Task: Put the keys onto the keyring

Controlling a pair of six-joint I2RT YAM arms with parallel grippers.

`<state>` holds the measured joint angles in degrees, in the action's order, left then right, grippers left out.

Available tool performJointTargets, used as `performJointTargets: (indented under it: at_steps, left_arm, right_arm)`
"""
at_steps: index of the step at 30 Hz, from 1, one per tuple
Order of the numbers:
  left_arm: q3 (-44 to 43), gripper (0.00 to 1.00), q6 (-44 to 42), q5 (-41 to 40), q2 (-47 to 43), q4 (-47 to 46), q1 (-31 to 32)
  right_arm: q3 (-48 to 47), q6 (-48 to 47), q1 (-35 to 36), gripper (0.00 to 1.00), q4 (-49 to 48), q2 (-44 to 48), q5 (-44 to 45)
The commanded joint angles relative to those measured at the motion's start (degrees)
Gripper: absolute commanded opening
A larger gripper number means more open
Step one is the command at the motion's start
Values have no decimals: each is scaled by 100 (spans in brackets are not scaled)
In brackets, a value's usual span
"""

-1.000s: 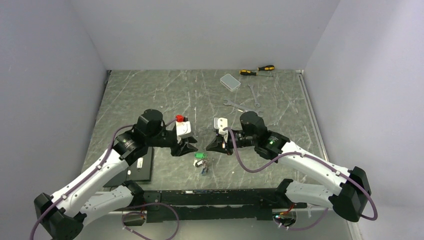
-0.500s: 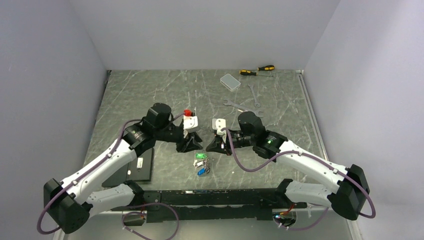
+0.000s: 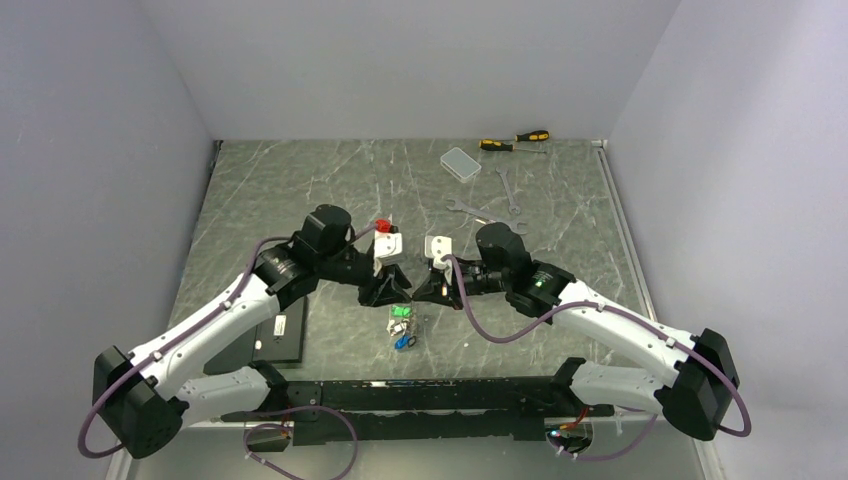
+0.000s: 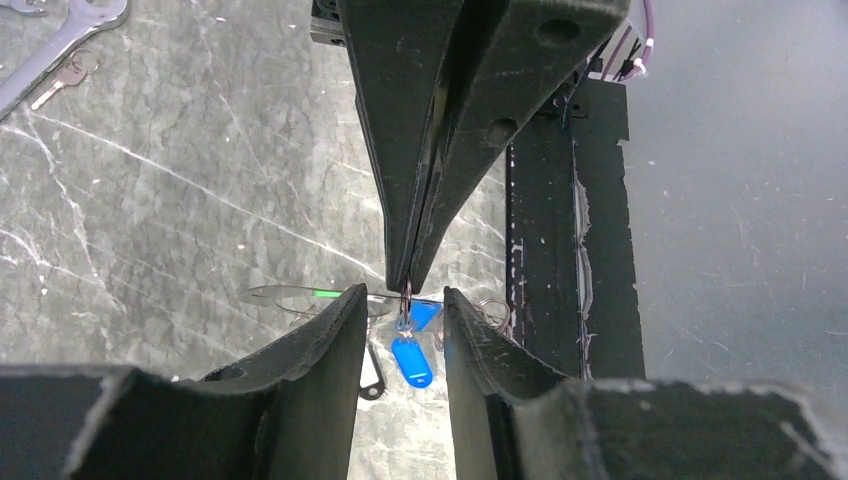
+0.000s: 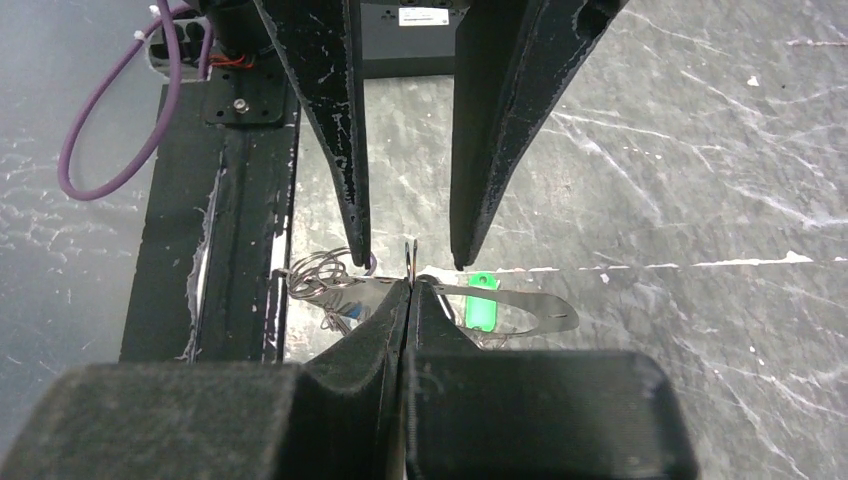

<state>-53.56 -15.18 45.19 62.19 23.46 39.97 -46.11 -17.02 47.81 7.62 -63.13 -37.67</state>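
The right fingers (image 3: 428,290) are squeezing tight shut on the thin wire of the keyring (image 5: 410,260). A bit of the wire is poking up out of their tips. The left fingers (image 3: 392,291) are facing them, tip to tip, well above the surface (image 3: 300,190). The left fingers are standing a little way open, one on each side of the wire, and they are not touching it.

The keys (image 3: 402,326) are sitting in a small bunch right under the two sets of tips. In the left wrist view a blue key (image 4: 411,361) and a black key (image 4: 371,378) are showing just below the pinched wire. I cannot tell if they are hanging or lying down. In the right wrist view a green key (image 5: 482,302) is showing just past the tips.

A lone key (image 4: 60,77) is lying well apart from the bunch, just beside the wrenches (image 3: 470,209). Farther back a clear box (image 3: 461,163) and two screwdrivers (image 3: 515,141) are lying near the wall. A flat black box (image 3: 283,330) is lying beside the left arm
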Motion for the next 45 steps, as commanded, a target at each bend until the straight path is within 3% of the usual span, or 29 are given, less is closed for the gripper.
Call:
performJointTargets:
  at_steps: [1,10,20,45]
  left_arm:
    - [-299,39,-68,124,47,33,44]
    - [-221,32,-52,196,187,-86,137]
    - [-303,12,-320,-144,207,167,169]
    - [-264,20,-352,-196,159,186,202]
  right_arm:
    - [-276,-71,-14,0,-329,95,45]
    - [-268,-50,-14,0,-337,129,164]
    - [-233,-65,-11,0,-305,238,172]
    - [-294,-30,-9,0,-302,160,76]
